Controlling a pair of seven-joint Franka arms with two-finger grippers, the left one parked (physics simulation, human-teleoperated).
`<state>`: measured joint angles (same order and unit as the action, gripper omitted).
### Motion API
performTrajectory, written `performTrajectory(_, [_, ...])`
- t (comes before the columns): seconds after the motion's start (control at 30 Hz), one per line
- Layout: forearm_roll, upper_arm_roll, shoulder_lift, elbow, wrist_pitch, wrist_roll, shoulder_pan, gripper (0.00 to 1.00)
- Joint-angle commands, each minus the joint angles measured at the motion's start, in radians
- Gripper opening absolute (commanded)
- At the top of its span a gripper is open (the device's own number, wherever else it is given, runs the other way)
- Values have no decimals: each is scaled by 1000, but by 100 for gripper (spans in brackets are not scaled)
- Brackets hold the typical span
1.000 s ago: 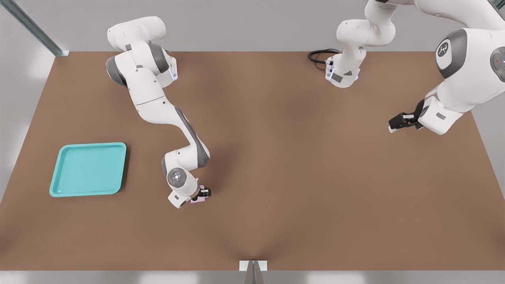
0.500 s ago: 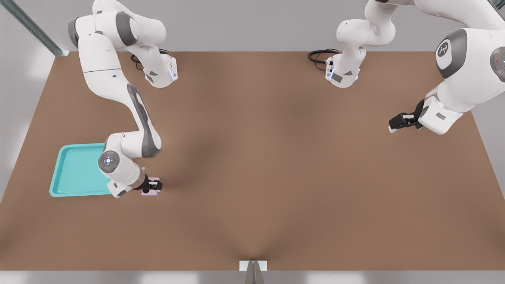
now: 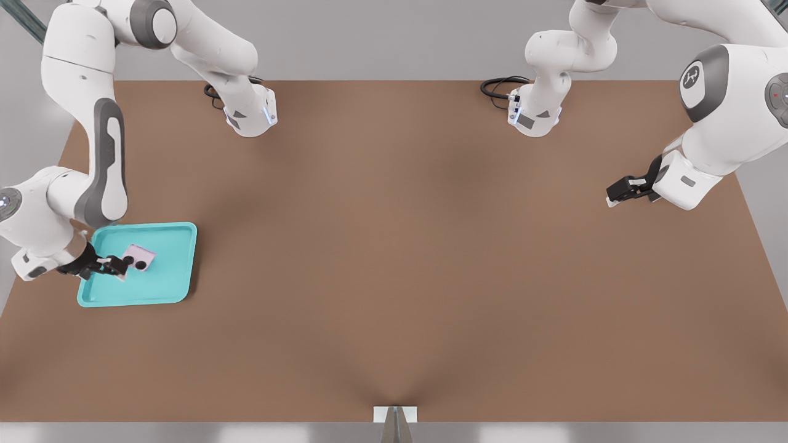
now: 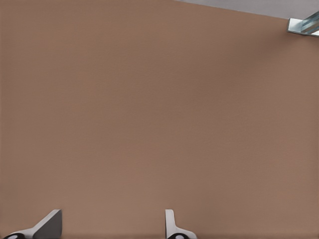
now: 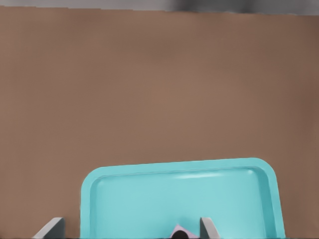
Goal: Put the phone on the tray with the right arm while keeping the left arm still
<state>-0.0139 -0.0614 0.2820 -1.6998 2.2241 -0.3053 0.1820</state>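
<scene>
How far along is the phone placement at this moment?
Done: the carry. The phone is over the tray, inside its rim, toward the front view's left side. In hand: the gripper is at the phone's edge, low over the tray; whether its fingers grip or have released cannot be told. Left: confirming the phone lies flat on the tray floor, then drawing the right arm clear.

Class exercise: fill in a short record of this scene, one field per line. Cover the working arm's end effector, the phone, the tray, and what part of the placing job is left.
end effector: over the tray, at the front view's left, fingers spread
phone: pale pink, lenses up, on the tray beside the fingertips
tray: turquoise, flat on the brown table
grasp: looks released; contact cannot be ruled out
left to do: probably only withdrawing the right arm
</scene>
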Motion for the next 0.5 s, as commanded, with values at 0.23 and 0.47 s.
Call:
performTrajectory(0.23, [42, 17, -116, 243, -713, 321, -193, 100])
performTrajectory(0.47, [49, 18, -116, 246, -681, 239, -193, 100])
